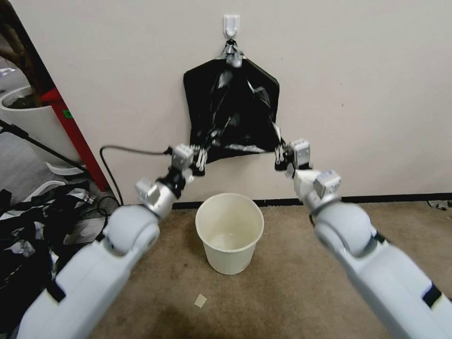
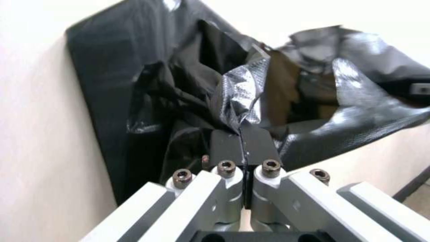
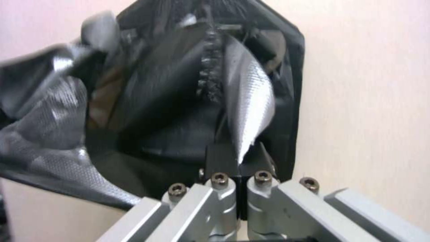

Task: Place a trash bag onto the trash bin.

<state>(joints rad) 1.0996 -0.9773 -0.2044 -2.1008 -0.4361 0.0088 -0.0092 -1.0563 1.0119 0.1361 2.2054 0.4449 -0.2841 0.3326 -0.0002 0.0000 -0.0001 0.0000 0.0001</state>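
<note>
Head view gives you the whole layout: the trash bag (image 1: 230, 113) hangs against the far wall from the pack of black bags (image 1: 263, 84) clipped to a white hook (image 1: 231, 25), and both arms are raised to its lower edge. Your left gripper (image 1: 201, 157) pinches the bag's left bottom corner; your right gripper (image 1: 279, 155) pinches the right one. In each wrist view the pads are pressed together with a fold of glossy film caught between them, so both are clenched on the bag. Holding the two corners apart looks meant to spread the mouth wide; from the left wrist you can already see it gaping. The trash bin (image 1: 230, 233) stands upright on the carpet directly below, near the wall, between your arms and well apart from the bag. The bag is not yet free of the pack.
</note>
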